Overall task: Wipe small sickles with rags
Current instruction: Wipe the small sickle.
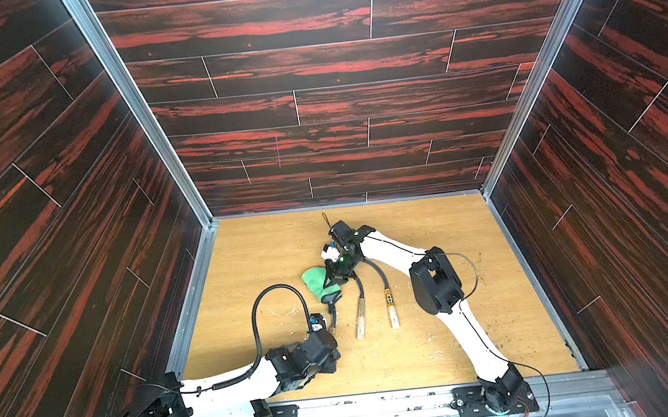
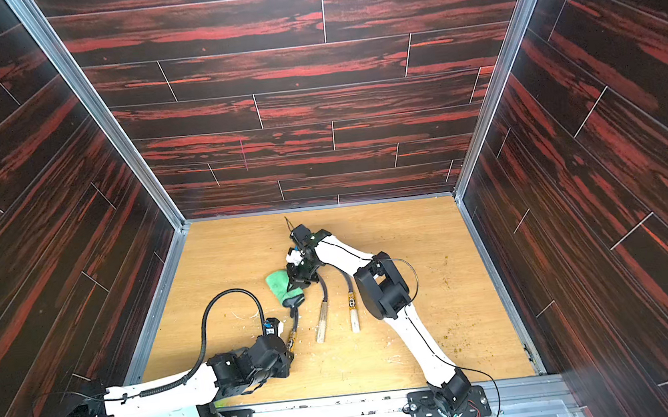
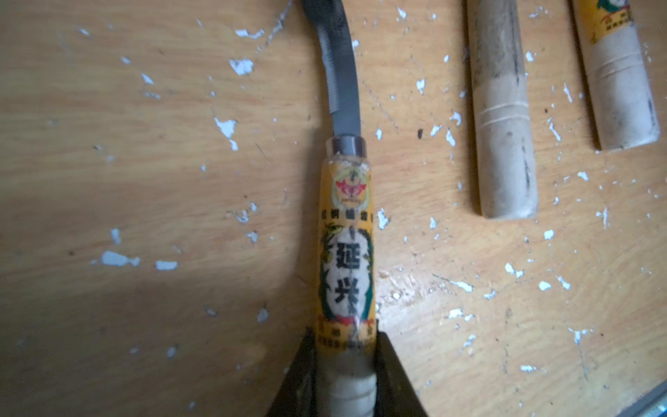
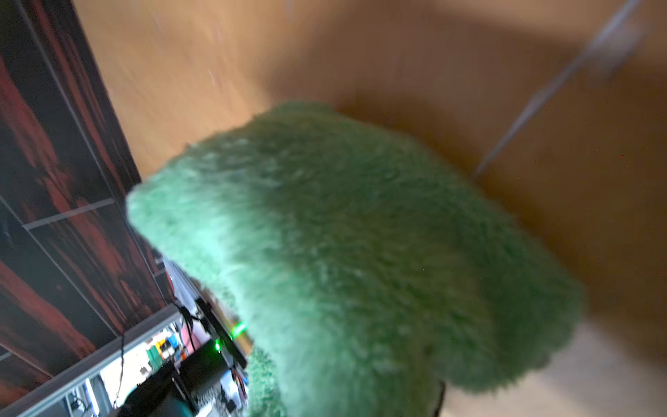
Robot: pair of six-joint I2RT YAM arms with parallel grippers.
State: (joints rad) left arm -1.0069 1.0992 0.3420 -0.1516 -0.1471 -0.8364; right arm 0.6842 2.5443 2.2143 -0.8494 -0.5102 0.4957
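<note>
nearest in, grip the labelled sickle [image 3: 345, 252] steady with the left gripper [image 3: 345, 340], clamped narrow on the pale butt of the handle just below the yellow label. allow no roll, since the toothed blade curves away toward the cloth. cannot tell whether resting on the table [image 1: 461, 331] or held just above it. just beside, leave the plain-handled sickle [image 1: 360, 315] and the second labelled sickle [image 1: 391, 305] lying side by side, apart from both arms. farther out, work with the green rag [image 1: 314, 280], pinched in the right gripper [image 1: 330, 278], closed down on the fluffy fold. looks draped over the far part of the held blade, black trim [image 1: 331, 297] toward the handle, tip hidden. judging by that, draw the cloth along the blade's length toward the tip, pressing on the flat. avoid dragging across the teeth, lest fibres snag.
</note>
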